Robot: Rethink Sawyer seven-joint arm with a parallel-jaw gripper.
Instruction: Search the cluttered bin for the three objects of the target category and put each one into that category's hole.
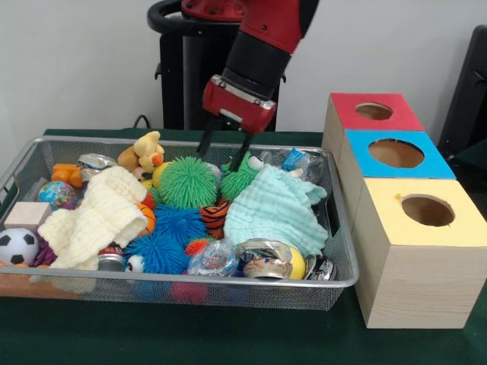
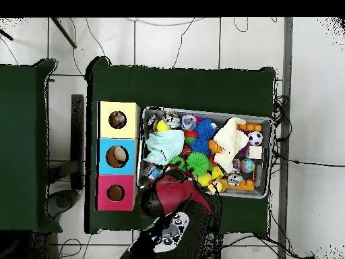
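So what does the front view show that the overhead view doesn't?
Only the front view shows the gripper, open, its fingers reaching down over the far side of the mesh bin beside the green spiky ball; from above the arm hides it. Only the overhead view shows something lying inside the yellow box and blue box holes, plus a second green table. Both show the bin's clutter, the mint cloth, the cream cloth, the soccer ball and the red box.

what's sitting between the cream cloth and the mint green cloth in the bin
In the front view, between the cream cloth and the mint cloth lie a green spiky ball, a blue spiky ball and an orange-and-black striped toy.
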